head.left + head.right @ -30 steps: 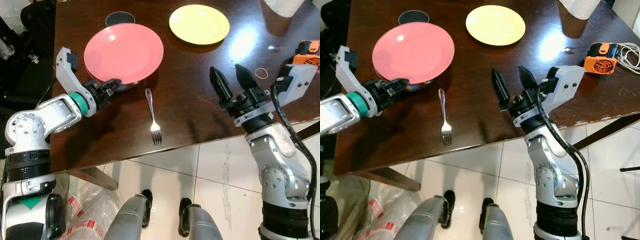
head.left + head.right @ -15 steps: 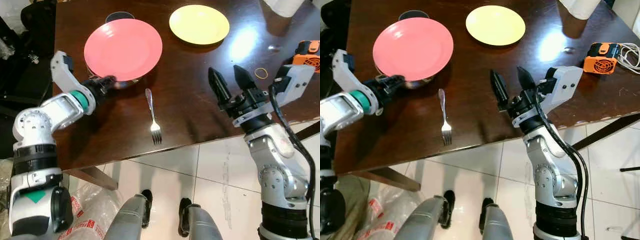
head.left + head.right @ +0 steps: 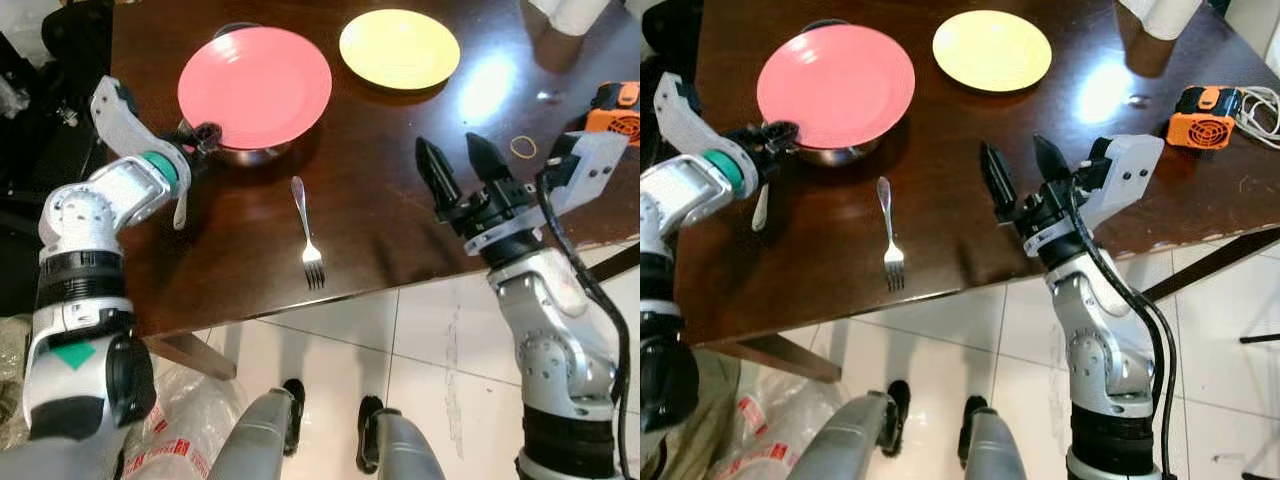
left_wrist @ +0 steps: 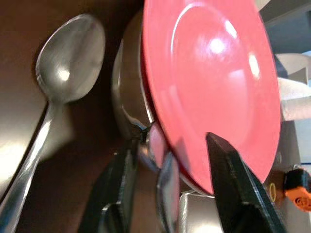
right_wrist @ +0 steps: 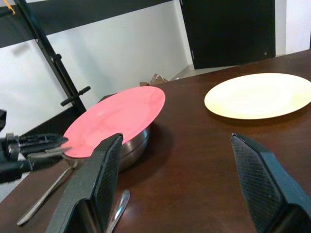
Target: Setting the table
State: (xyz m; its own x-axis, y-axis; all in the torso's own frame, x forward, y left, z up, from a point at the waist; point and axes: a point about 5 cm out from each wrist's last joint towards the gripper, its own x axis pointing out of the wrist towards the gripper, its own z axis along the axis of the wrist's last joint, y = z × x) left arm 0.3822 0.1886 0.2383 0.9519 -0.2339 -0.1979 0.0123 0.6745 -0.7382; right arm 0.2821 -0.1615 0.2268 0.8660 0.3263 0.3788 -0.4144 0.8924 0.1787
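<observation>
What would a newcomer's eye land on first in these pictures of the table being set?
First, the red plate, resting tilted on a metal bowl at the table's far left, with the left claw open at its near edge. Next, the yellow plate lying flat to its right. Then the right claw, open above the near table edge, with a fork lying to its left.

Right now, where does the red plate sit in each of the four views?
Left eye view: red plate upper left, on a metal bowl.
Right eye view: upper left.
Left wrist view: across the upper right, left tool at its rim.
Right wrist view: centre left.
Shared landmark: the metal bowl beneath it.
</observation>
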